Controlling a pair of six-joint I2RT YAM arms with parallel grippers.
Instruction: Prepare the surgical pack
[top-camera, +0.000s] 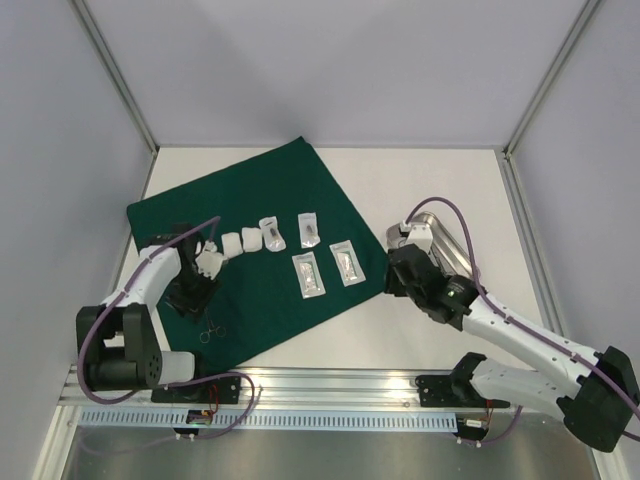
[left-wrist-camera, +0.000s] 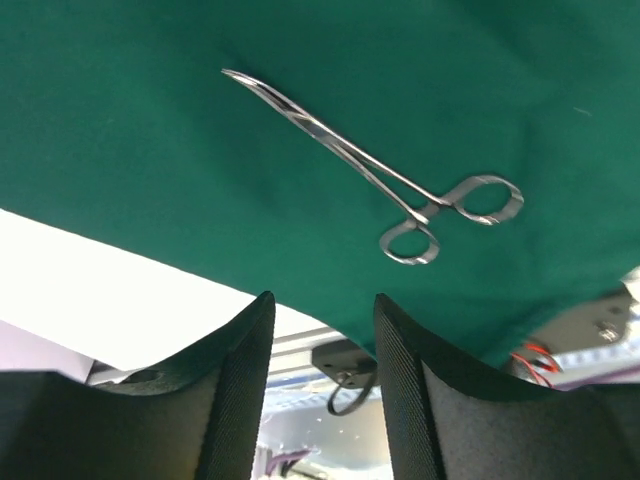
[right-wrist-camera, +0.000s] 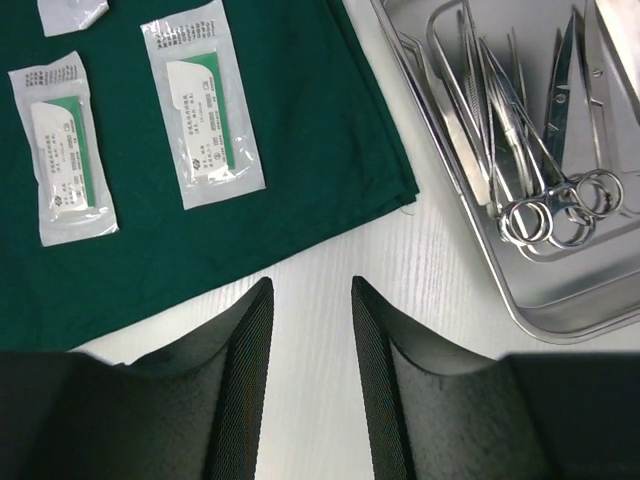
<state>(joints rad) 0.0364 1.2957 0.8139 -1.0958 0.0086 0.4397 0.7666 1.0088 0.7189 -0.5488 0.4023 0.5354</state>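
A dark green cloth (top-camera: 262, 215) lay spread flat over the left half of the counter (top-camera: 430, 190), turned so that one corner pointed at the far edge and another at the near edge. White gauze pieces (top-camera: 241, 241) sat in a short row near the middle of the cloth, and four clear pouches (top-camera: 309, 273) lay flat to their right, apart from one another; the right wrist view showed two of them carrying green-and-white labels. A curved ring-handled forceps (left-wrist-camera: 380, 170) lay alone on the cloth towards its near-left edge, close to the near edge of the counter, handles closed together. The left arm (top-camera: 150, 270) reached over that part of the cloth, and the left jaws hung above it released, a clear gap between them and nothing inside, with the forceps beyond their tips and untouched. A steel tray (right-wrist-camera: 560, 320) rested on the bare counter near the right edge, just off the cloth's right corner, holding a crowded bundle of scissors and ring-handled instruments (right-wrist-camera: 530, 150). The right jaws hovered over the bare counter between the cloth's edge and the tray, released as well, gripping nothing
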